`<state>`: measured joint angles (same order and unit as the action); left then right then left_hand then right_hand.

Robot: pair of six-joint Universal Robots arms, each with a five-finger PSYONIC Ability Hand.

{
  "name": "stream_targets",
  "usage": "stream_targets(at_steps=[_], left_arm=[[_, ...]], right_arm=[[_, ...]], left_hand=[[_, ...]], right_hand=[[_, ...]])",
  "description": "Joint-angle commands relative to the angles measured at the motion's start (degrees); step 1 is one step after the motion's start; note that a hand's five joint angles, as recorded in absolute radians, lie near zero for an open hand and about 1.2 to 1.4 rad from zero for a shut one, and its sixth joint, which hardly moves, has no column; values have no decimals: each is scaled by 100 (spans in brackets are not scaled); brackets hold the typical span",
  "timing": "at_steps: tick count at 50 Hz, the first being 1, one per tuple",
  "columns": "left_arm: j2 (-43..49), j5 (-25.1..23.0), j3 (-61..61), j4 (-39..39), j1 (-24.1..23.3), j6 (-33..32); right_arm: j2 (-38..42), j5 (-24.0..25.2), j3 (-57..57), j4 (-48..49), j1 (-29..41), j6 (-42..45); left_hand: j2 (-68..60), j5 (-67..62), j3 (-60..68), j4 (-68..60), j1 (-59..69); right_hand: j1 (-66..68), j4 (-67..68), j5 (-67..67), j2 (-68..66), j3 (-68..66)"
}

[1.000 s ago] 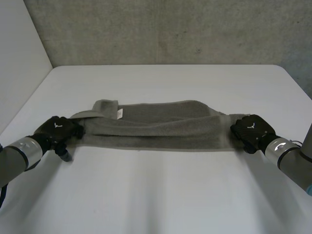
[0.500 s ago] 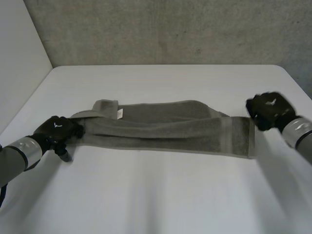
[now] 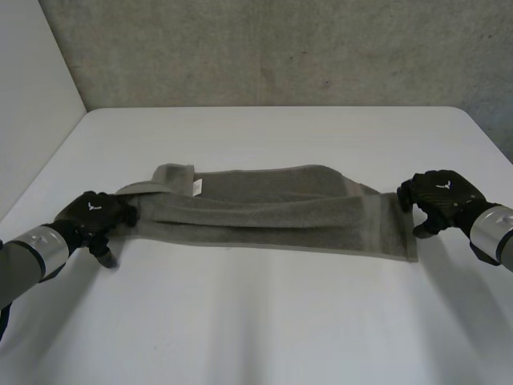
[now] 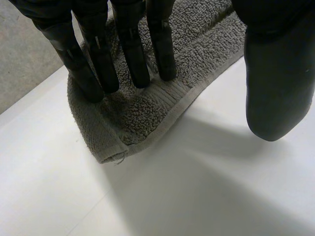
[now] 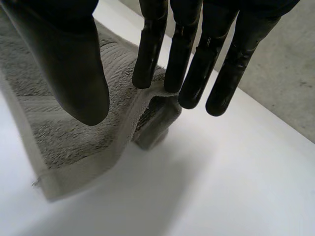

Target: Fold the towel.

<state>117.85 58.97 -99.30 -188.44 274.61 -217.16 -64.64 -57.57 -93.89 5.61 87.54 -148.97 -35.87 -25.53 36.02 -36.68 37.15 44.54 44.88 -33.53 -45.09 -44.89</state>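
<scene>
white table (image 3: 256, 321) under a rough grey concrete wall (image 3: 280, 48), pale panel (image 3: 32, 72) along the far left. across the table's middle, left to right, an olive-grey towel (image 3: 272, 212) folded lengthwise into a long band – creased and bunched along its length, small white label (image 3: 197, 186) near the far left end, flat flap with a woven stripe at the right end.

left hand (image 3: 94, 212) at the towel's left end, low on the table. seen from the left wrist: fingers (image 4: 130, 54) straight and side by side, tips pressed down onto the terry just behind the hemmed corner; thumb (image 4: 275, 88) held apart to one side, over bare table, off the cloth. pressing rather than pinching, nothing gripped.

right hand (image 3: 439, 196) at the towel's right end, by its far corner. seen from the right wrist: fingers (image 5: 150, 49) nearly straight and a little spread, two tips at a small raised fold of the towel's edge, the others past it over bare table; thumb (image 5: 74, 64) stretched out above the flat flap, clear gap between it and the fingers. relaxed and spread – nothing held; contact between tips and fold too close to call.

left forearm (image 3: 36, 253) and right forearm (image 3: 493, 228) angled in from the near corners, well apart, full length of towel between the hands.
</scene>
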Motion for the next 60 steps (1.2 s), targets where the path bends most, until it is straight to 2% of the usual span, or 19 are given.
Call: stream_targets(at_steps=[1, 4, 9, 17, 26, 40, 45, 47, 48, 50, 60], left_arm=[[-8, -9, -20, -9, 4, 7], [-8, -9, -28, -9, 4, 7], [-8, -9, -28, -9, -4, -2], [-8, -9, -46, -9, -13, 7], [-17, -18, -72, -9, -13, 7], [-26, -18, -72, -9, -22, 7], [-34, -26, -81, -9, -22, 7], [-34, -18, -81, -9, -22, 7], [-34, -26, -81, -9, -22, 7], [-34, -26, -81, -9, -31, 7], [-52, -26, -107, -9, -22, 7]], right_arm=[[109, -358, 318, -315, -650, -114], [136, -448, 406, -341, -668, -308], [337, -492, 704, -674, -712, -1168], [549, -387, 784, -1193, -651, -1223], [742, -219, 775, -1229, -589, -1258], [804, -184, 766, -1185, -26, -1644], [927, -246, 784, -1106, 132, -1662], [971, -254, 775, -1027, 184, -1679], [971, -254, 775, -1027, 184, -1680], [989, -272, 766, -861, 193, -1811], [560, -430, 723, -361, 9, -2557]], left_hand=[[93, 59, -108, 174, -221], [93, 59, -108, 174, -221], [93, 59, -108, 174, -221], [93, 59, -108, 174, -221], [93, 59, -108, 174, -221], [110, 76, -124, 191, -238], [110, 76, -124, 191, -238], [110, 76, -124, 191, -238], [110, 76, -124, 191, -238], [110, 76, -124, 191, -238], [127, 93, -141, 208, -254]], right_hand=[[-766, -801, 666, 821, 802], [-1292, -1327, 1192, 1347, 1328], [-1897, -1932, 1797, 1952, 1933], [-1898, -1932, 1797, 1953, 1934], [-1763, -1798, 1663, 1818, 1799], [-1528, -1562, 1427, 1583, 1563], [-956, -990, 855, 1011, 992], [633, 599, -734, -578, -597], [642, 608, -743, -587, -606], [3503, 3468, -3603, -3448, -3467], [3546, 3512, -3647, -3491, -3511]])
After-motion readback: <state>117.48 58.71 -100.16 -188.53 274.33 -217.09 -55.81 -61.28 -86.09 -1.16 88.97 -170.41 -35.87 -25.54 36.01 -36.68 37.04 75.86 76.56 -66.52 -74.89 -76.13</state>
